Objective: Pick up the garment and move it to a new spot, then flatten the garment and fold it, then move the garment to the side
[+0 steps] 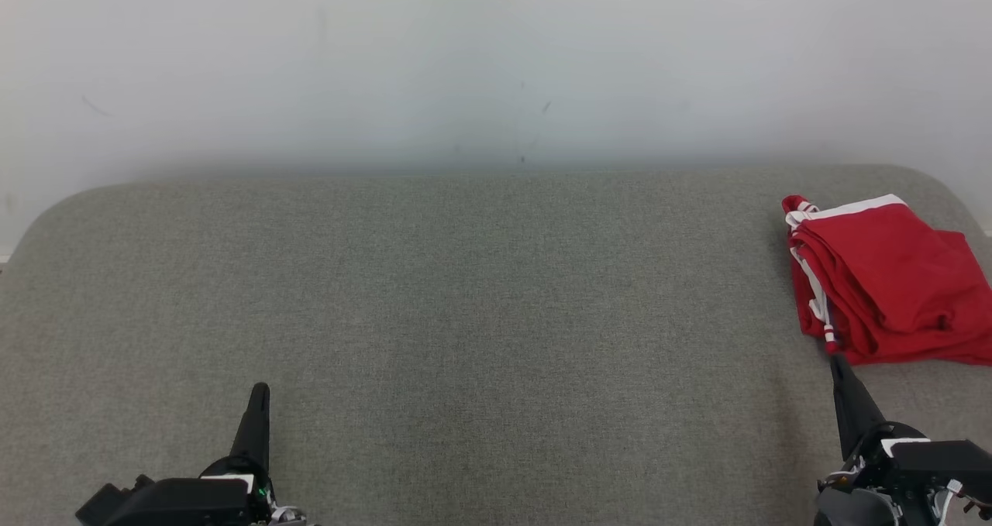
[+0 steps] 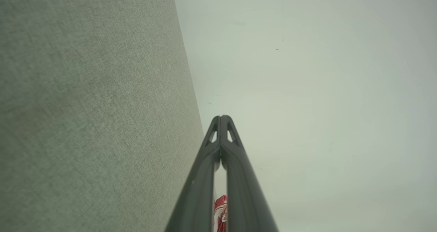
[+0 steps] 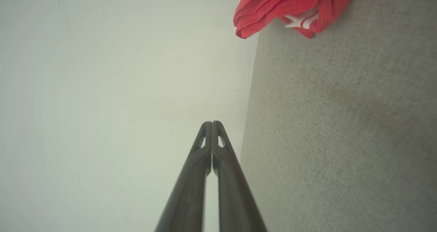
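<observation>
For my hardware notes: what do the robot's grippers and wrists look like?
The left gripper and right gripper each have two long, dark grey fingers tapering to rounded tips, with small triangular cut-outs near the tips. Their wrist housings are black with a white patch. A green light shows on the left one, white cables on the right one.

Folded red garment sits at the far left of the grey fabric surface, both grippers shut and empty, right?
No: the folded red garment lies at the far right of the grey fabric surface, as the head view shows. The left gripper and right gripper are indeed shut and empty.
</observation>
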You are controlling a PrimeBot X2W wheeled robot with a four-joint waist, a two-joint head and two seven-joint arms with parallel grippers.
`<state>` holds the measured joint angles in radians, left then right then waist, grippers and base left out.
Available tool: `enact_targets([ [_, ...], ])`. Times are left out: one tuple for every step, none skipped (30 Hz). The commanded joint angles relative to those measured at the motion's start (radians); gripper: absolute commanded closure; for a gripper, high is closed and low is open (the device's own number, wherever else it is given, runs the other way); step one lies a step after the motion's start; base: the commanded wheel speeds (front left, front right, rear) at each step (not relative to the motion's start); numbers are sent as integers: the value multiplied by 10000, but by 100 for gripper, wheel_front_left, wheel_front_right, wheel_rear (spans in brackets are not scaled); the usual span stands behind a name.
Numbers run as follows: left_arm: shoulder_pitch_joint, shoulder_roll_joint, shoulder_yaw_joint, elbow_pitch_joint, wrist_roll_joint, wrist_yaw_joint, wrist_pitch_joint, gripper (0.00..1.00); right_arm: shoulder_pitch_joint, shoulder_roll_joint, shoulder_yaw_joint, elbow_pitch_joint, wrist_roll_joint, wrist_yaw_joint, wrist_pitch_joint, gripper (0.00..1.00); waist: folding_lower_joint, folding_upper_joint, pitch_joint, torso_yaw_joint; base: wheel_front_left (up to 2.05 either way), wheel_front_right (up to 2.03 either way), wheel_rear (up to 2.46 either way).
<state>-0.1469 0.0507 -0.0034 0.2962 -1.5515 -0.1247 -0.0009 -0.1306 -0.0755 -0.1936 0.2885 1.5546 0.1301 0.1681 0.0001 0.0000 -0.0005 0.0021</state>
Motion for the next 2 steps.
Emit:
enact_targets([
  [-184, -6, -30, -2, -244, -87, 66, 100, -154, -10, -66, 23, 191, 10, 84, 100, -1, 0, 9, -3, 0, 0, 0],
  [-200, -5, -30, 0, -325, -90, 87, 100, -147, -7, -81, 25, 255, 10, 109, 100, -1, 0, 15, -6, 0, 0, 0],
])
